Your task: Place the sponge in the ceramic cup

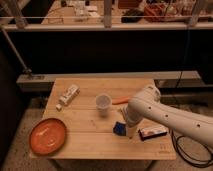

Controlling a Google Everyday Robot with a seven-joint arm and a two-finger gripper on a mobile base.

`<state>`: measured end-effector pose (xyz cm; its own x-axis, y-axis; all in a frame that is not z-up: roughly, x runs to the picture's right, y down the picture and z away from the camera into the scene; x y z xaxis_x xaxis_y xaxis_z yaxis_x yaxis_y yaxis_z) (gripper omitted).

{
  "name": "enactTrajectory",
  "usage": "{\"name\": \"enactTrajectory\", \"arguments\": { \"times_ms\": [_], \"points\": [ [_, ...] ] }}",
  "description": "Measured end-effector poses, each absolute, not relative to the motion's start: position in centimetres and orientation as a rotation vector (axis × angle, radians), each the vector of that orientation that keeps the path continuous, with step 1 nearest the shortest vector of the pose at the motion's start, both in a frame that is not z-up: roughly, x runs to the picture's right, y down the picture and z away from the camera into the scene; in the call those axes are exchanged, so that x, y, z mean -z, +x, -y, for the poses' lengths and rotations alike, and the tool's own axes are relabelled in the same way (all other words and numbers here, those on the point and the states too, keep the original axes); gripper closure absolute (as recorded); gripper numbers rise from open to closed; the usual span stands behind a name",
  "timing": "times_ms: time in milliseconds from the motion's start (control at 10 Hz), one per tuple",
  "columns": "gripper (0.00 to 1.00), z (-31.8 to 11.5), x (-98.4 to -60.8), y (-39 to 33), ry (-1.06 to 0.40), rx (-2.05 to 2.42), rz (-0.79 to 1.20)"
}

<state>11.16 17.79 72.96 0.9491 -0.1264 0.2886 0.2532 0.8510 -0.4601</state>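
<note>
Two things are mattering here, the sponge (118, 128) and the ceramic cup (103, 102), and they are sitting apart. The sponge is lying outside the cup, on or over the wooden table (85, 145), at about 5 o'clock from the cup. Whether it is resting on the boards or hanging clear of them, I cannot tell. The cup is standing upright near the table's middle, mouth upward, with nothing dark showing inside. The gripper (127, 128), at the end of the white arm (160, 112) reaching in from 3 o'clock, is pointing down well above the table, on the sponge's 3 o'clock side. Whether it is spread or clamped on the sponge, I cannot tell.

By my reading, the taking-up of the sponge is the step in hand. The carry to come is calling for a sure hold, a lift clearing the rim, a short travel toward 11 o'clock and a release centred over the mouth. The pad is looking about as wide as the cup, so it is risking a snag on the rim.

The sponge is showing as a small dark-blue rectangular pad, soft-looking. The black-and-white packet (152, 132) is lying at its 3 o'clock, and the orange plate (47, 136) is sitting well off at 9 o'clock.
</note>
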Motion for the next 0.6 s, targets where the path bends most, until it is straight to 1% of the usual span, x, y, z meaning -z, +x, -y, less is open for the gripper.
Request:
{"name": "enactTrajectory", "arguments": {
  "times_ms": [200,600],
  "points": [
    [0.2,-18.8,-74.0,11.4,-0.53,0.186,0.27],
    [0.2,-19.4,-75.1,12.0,-0.547,0.173,0.297]
  ]
}}
